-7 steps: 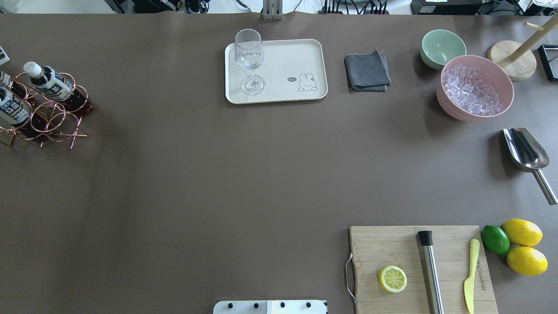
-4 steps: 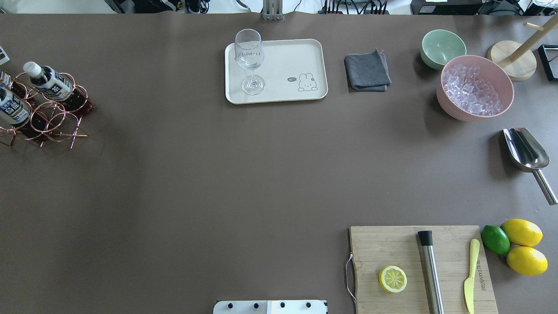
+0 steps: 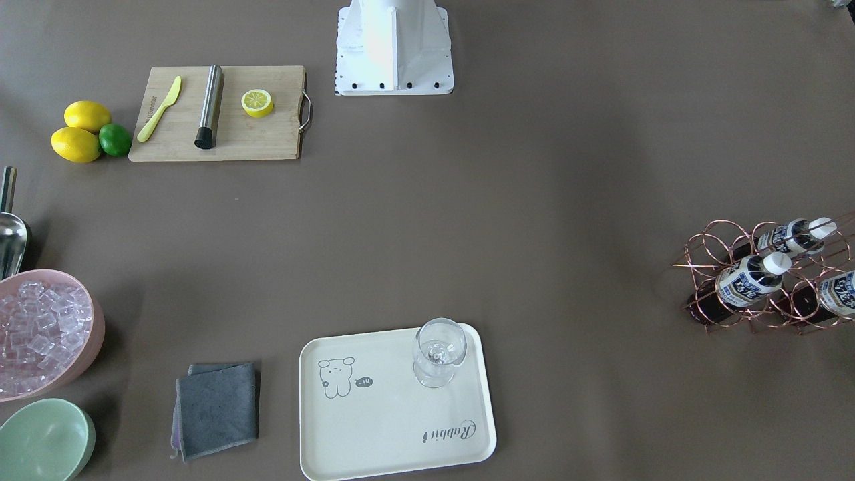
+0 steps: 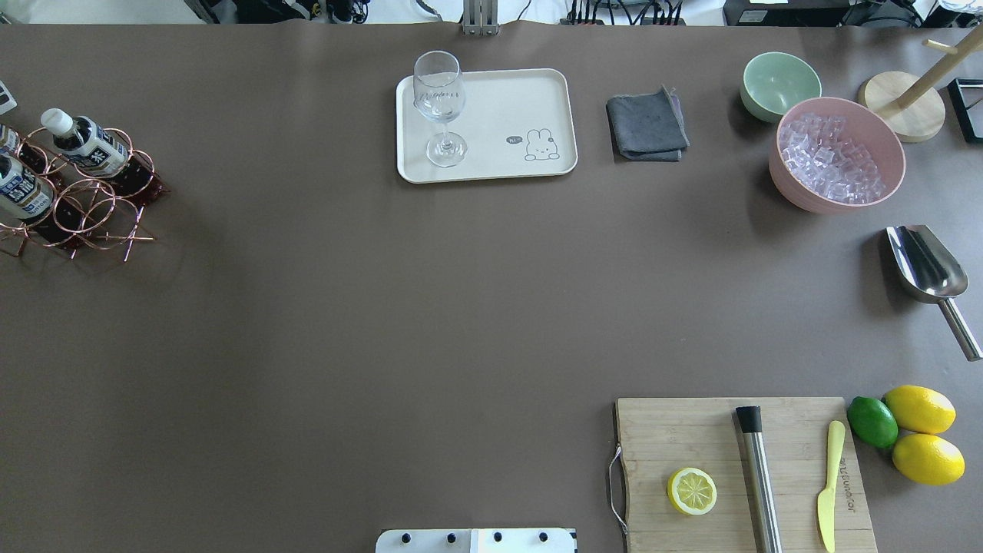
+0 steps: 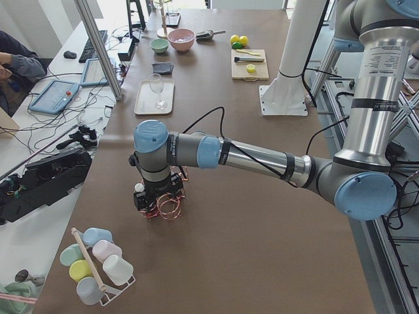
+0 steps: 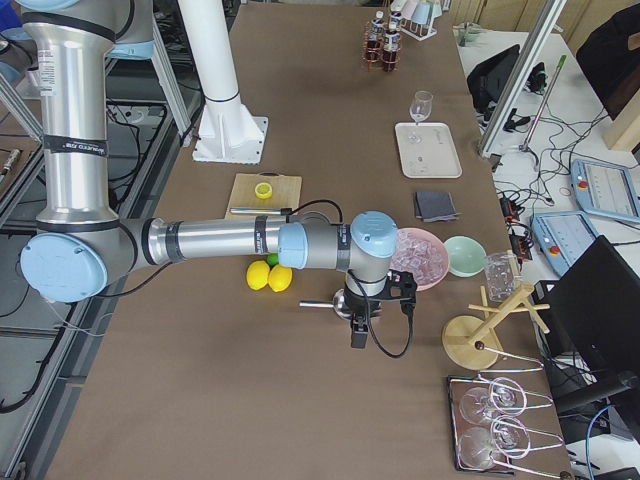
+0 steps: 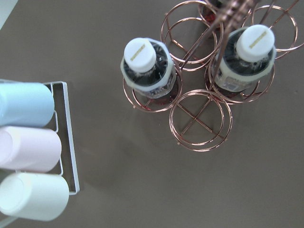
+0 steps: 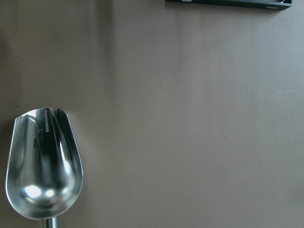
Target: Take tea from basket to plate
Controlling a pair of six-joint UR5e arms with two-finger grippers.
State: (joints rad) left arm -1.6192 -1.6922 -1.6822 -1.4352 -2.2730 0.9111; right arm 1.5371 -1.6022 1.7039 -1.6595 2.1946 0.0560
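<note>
The copper wire basket (image 4: 92, 207) stands at the table's far left and holds three tea bottles; two show best (image 4: 84, 142) (image 4: 23, 188). The left wrist view looks straight down on two white-capped bottles (image 7: 145, 66) (image 7: 249, 52) in the basket's rings (image 7: 199, 118). In the exterior left view my left gripper (image 5: 157, 196) hangs just over the basket (image 5: 171, 208); it is open. The cream plate (image 4: 507, 100) lies at the far centre with a wine glass (image 4: 440, 96) on it. My right gripper (image 6: 365, 325) hovers by the scoop; it is open.
A rack of pastel cups (image 7: 28, 156) stands close beside the basket. A steel scoop (image 8: 42, 166), a pink bowl of ice (image 4: 837, 153), a green bowl (image 4: 779, 84) and a grey cloth (image 4: 647, 123) are at the right. A cutting board (image 4: 737, 476) lies near right.
</note>
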